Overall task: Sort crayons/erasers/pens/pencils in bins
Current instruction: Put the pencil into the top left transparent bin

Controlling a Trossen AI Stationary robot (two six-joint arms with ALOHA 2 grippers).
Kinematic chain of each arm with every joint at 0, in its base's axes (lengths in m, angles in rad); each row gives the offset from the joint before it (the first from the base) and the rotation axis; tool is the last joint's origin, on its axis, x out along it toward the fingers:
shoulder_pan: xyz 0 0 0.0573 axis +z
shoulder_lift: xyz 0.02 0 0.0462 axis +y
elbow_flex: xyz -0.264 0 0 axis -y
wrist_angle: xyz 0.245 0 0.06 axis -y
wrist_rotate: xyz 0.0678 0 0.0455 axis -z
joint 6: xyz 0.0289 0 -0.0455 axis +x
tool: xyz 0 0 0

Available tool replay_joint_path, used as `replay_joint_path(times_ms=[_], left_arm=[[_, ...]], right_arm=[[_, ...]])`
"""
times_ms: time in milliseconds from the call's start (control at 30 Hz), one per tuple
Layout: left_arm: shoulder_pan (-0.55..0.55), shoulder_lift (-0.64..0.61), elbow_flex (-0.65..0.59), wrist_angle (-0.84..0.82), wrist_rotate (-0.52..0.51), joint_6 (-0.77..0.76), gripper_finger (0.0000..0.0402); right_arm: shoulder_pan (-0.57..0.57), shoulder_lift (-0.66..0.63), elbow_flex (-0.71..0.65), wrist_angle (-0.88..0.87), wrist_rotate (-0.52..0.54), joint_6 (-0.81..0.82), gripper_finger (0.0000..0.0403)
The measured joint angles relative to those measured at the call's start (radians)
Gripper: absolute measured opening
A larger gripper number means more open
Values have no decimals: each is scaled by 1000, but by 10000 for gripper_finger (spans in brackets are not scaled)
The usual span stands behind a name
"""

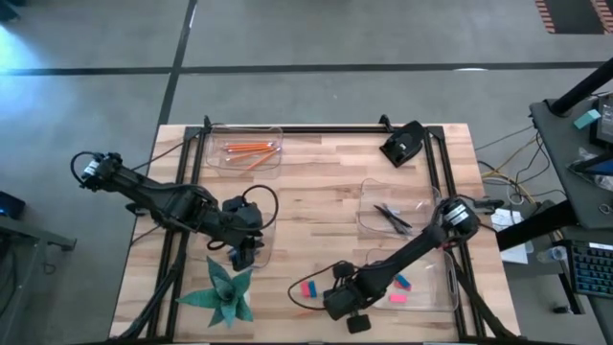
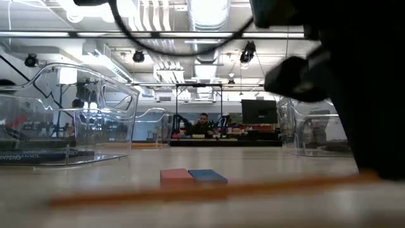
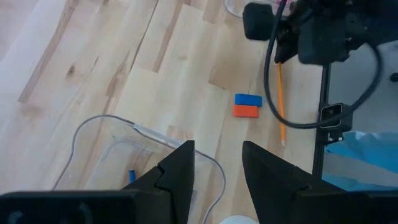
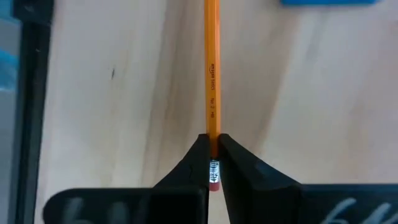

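My right gripper (image 4: 212,163), at the bench's near edge, is pinched shut on a long orange wooden pencil (image 4: 212,81); my left gripper (image 3: 216,167) stands apart, empty.

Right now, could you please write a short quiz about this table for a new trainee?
1. True or false: the right gripper is shut on a pencil.
2. Which bin holds pencils: A, the far-left bin; B, the bin with pens?
3. Fill in: the loose red and blue erasers lie ___ each other.

Key: 1 true; 2 A; 3 touching. The left gripper is open over a bin.
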Motion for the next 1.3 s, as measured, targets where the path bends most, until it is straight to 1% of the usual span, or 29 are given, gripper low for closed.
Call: replay_joint_path(times_ms=[167,367,467,633,767,867,933,1100,1200,1300], left_arm=[[-1,0,2,-1,3,-5,121],[-1,-2,2,-1,4,-4,121],[-1,-10,2,-2,4,9,121],[0,-20,2,-9,3,98,121],[11,-37,2,-9,-19,160,121],[28,-52,2,-8,-61,189,121],[41,-67,2,-8,-99,205,121],[72,-100,2,-4,-201,207,121],[84,-125,2,-2,-272,207,121],[95,-143,-2,26,-402,208,121]], right_arm=[[-7,-73,1,-19,20,-4,13],[-28,-185,1,-28,116,-7,12],[-35,-246,1,-53,188,-6,12],[-50,-354,1,-131,333,43,12],[-100,-424,0,-185,423,94,12],[-176,-457,-1,-211,426,93,12],[-250,-465,-1,-212,426,65,12],[-475,-450,-1,-172,387,-99,12],[-612,-422,-1,-47,287,-247,12],[-726,-391,-2,128,154,-345,12]])
